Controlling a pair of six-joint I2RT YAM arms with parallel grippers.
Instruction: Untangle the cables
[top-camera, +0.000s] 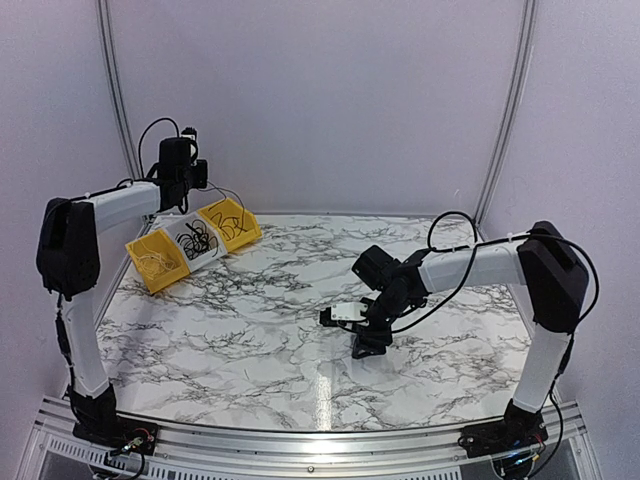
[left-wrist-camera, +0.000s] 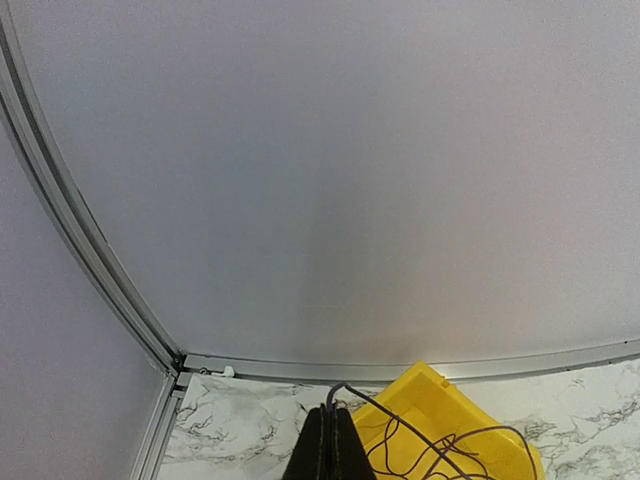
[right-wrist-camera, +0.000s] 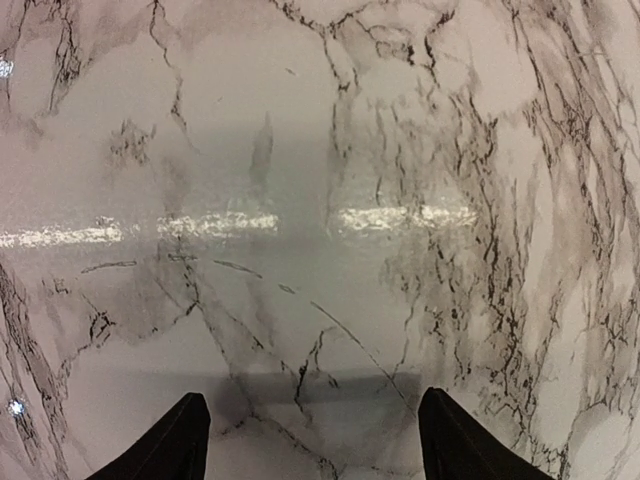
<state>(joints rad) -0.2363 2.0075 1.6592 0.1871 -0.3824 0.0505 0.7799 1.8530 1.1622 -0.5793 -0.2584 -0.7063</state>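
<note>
A tangle of thin black cables (top-camera: 197, 240) lies in a white bin at the back left. My left gripper (top-camera: 182, 207) hangs above the bins, shut on one thin dark cable (left-wrist-camera: 394, 419). In the left wrist view that cable arcs out of the closed fingertips (left-wrist-camera: 322, 440) and drops right into a yellow bin (left-wrist-camera: 505, 415), where more loops lie. My right gripper (top-camera: 347, 333) hovers low over the middle of the marble table, open, with only bare marble between its fingers (right-wrist-camera: 170, 445).
Three bins stand in a slanted row at the back left: a yellow one (top-camera: 150, 272) holding pale wires, the white one (top-camera: 180, 224) and another yellow one (top-camera: 247, 222). The enclosure's walls and metal frame rail (left-wrist-camera: 90, 250) run close behind them.
</note>
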